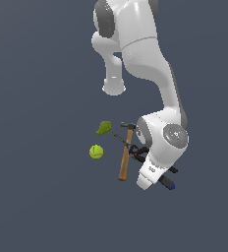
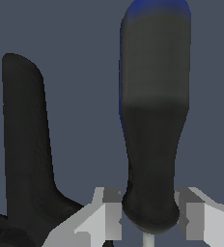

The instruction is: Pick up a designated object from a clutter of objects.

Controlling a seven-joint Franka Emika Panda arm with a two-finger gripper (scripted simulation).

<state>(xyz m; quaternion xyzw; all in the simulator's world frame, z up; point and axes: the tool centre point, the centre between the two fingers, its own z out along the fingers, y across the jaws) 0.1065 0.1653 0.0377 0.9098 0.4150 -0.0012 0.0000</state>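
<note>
**At the cluttered patch of floor: fingers straddle the screwdriver handle, ready to pinch**

On the exterior view's left I see the lumpy green pear-like object [image 1: 104, 128] and, just below it, the yellow-green ball [image 1: 96, 151], both well apart from my work. Moving right, the wooden-handled hammer with its dark metal head [image 1: 125, 156] lies lengthwise, and the slim screwdriver with thin metal shaft, black handle and blue end cap [image 1: 170, 185] passes under it at an angle; only the shaft near the hammer and the blue tip beyond the wrist show, the rest being hidden by the arm. The black spring clamp [image 1: 139, 152] sits just beside the hammer, partly under my wrist.

In the wrist view the clamp's long black arm [image 2: 24, 144] lies close alongside the screwdriver's handle [image 2: 155, 125]. My gripper [image 2: 148, 214] is spread, one grey finger [image 2: 106, 212] on each side of the narrow neck of the handle, with small gaps showing; I judge it is not yet pinching.

To do this well, I would close slowly and evenly so the round handle does not roll out. The neck is tapered, so a firm squeeze matters. The clamp is near the one finger: I would lift straight up, watching that it does not drag along, and that the shaft slides free of the hammer.
</note>
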